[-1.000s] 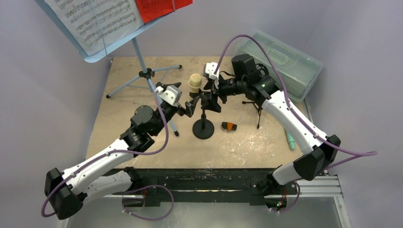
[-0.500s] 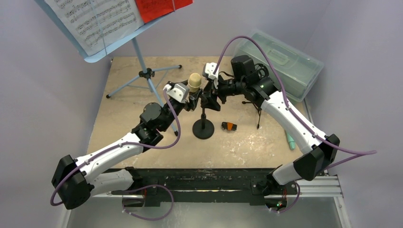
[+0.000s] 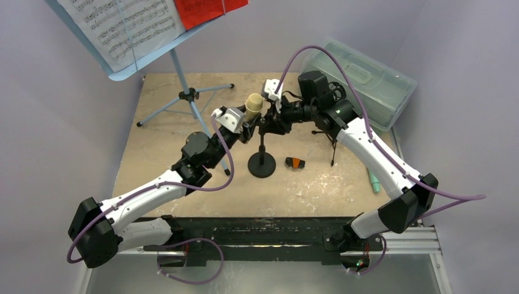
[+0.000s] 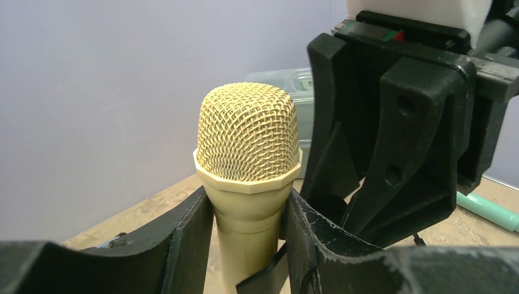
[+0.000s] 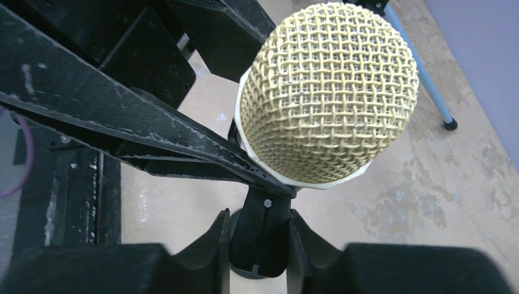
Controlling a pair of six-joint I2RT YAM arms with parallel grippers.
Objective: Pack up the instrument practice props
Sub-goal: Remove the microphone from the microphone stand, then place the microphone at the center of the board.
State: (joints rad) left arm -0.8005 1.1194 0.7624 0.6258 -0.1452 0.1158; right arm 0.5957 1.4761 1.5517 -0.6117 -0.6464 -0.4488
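A cream toy microphone (image 3: 254, 103) stands in the clip of a black mic holder (image 3: 262, 164) at the table's middle. My left gripper (image 4: 245, 239) is shut on the microphone's (image 4: 248, 153) body just under its mesh head, a finger on each side. My right gripper (image 5: 260, 245) is shut on the holder's black clip (image 5: 260, 229) below the mesh head (image 5: 327, 92). In the top view the left gripper (image 3: 246, 125) and right gripper (image 3: 273, 119) meet at the microphone. The pale-blue music rack (image 3: 122, 70) with white and red pages stands at back left. A teal microphone (image 3: 373, 179) lies at the right edge.
A translucent grey-green case (image 3: 361, 76) sits at the back right. A second black tripod holder (image 3: 330, 138) stands under my right arm. A small black and orange object (image 3: 295, 162) lies beside the holder's round base. The rack's tripod legs (image 3: 188, 95) spread over the back left.
My left gripper moved forward to the cream microphone and closed on it. My right gripper closed on the holder's clip. The microphone has tilted slightly.
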